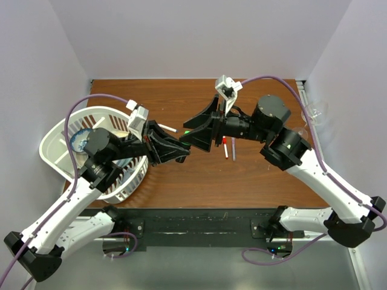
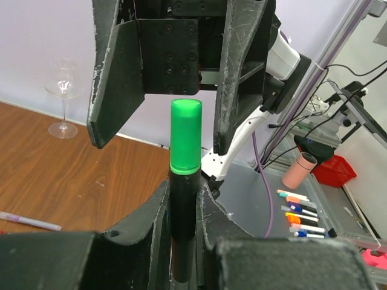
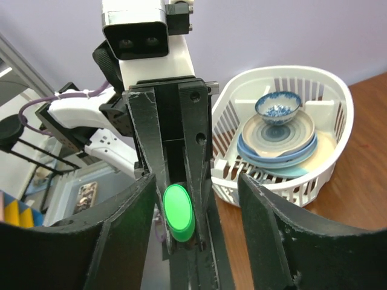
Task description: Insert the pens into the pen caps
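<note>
Pinched in your left gripper (image 2: 184, 208), the black marker (image 2: 183, 223) wears its green cap (image 2: 185, 134), held above the table between your right gripper's (image 3: 193, 208) spread jaws.

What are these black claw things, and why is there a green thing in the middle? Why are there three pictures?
They are two robot arms, each ending in a two-finger claw. One picture looks down from above; the others come from cameras on each wrist. The left claw is shut on a black marker wearing a green cap. The right claw is open, its fingers either side of that cap. On the wooden table lie thin pens and a white basket with dishes. A wine glass stands at the right side.
</note>
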